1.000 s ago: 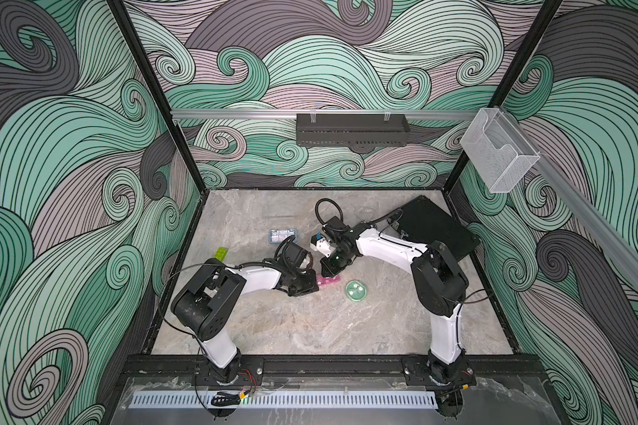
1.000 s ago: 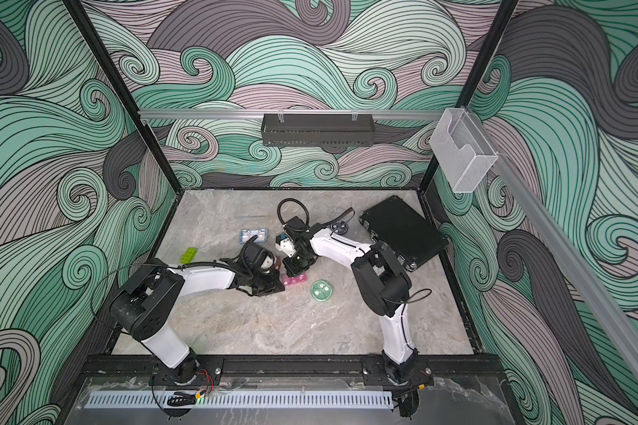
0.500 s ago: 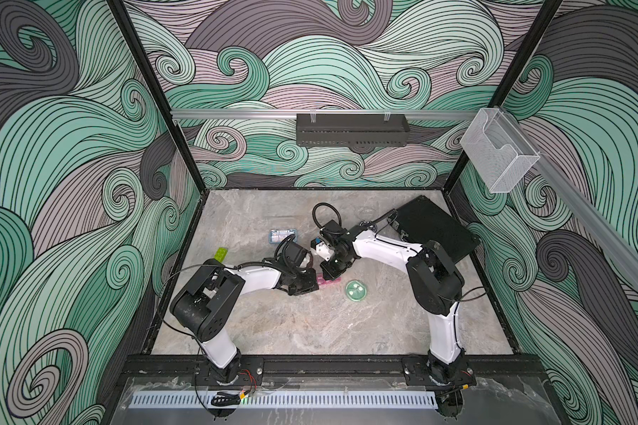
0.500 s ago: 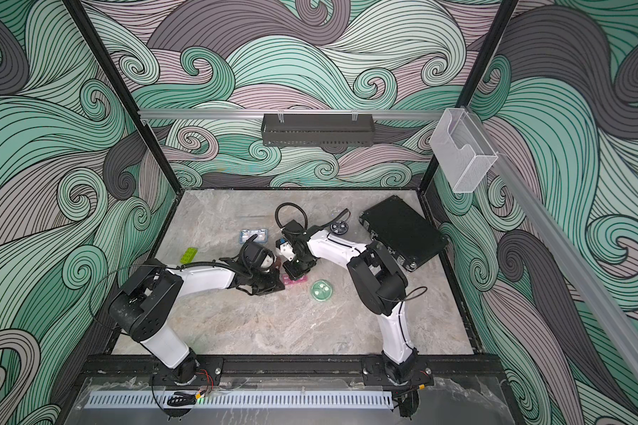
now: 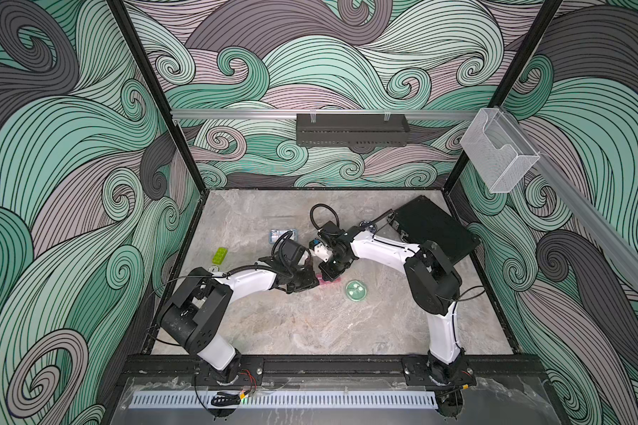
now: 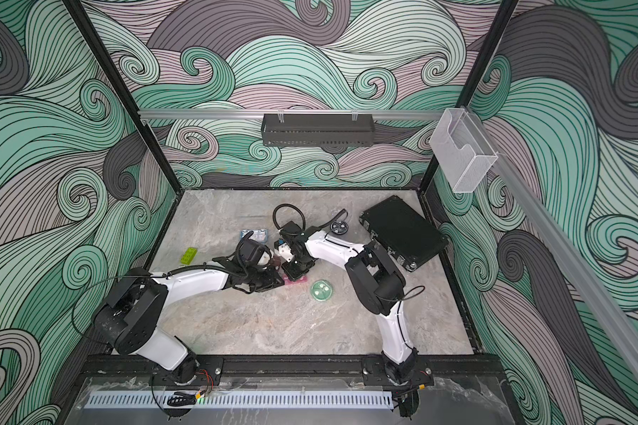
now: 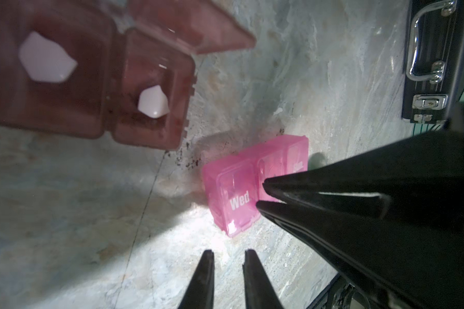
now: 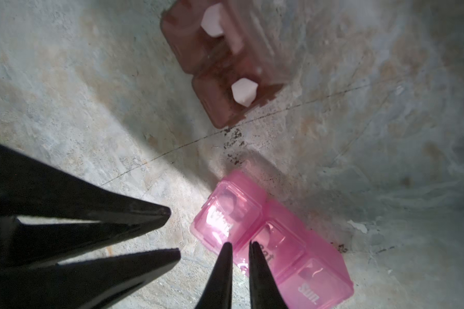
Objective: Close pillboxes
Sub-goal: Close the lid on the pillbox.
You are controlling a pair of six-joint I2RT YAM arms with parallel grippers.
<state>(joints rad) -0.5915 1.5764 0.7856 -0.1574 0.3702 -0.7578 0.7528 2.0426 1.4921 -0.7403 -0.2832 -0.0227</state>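
A: What is the setting?

B: Walls of green, grey and mauve swirls stand around a marbled grey table (image 5: 310, 323). In both top views the left arm (image 5: 251, 281) and right arm (image 5: 380, 250) meet near the table's middle, over the pink pillbox (image 5: 326, 282), of which only a sliver shows.

A: And the other pillboxes?

B: The round green pillbox (image 5: 356, 290) lies near the pink one, on the right arm's side. The pale blue pillbox (image 5: 283, 234) sits farther back. The round dark blue pillbox (image 6: 339, 227) is near the black case (image 6: 402, 232). A lime brick (image 5: 220, 254) lies on the left arm's side.

A: What does the left wrist view show?

B: The left gripper (image 7: 228, 252) has its jaws a little apart with nothing between them, above bare table just short of the pink pillbox. The right gripper (image 7: 261, 194) has its tips pressed nearly together over the middle lid, next to the one marked "Wed". The brown pillbox (image 7: 91, 80) lies apart from the pink one — lids up, a white piece (image 7: 153, 105) in each cell.

A: And the right wrist view?

B: The right gripper's tips are close together at the seam between "Wed" and "Sat", pinching nothing. The left gripper is slightly spread beside the pink pillbox, not touching it. All three pink lids look down — whether they are latched, I cannot tell.
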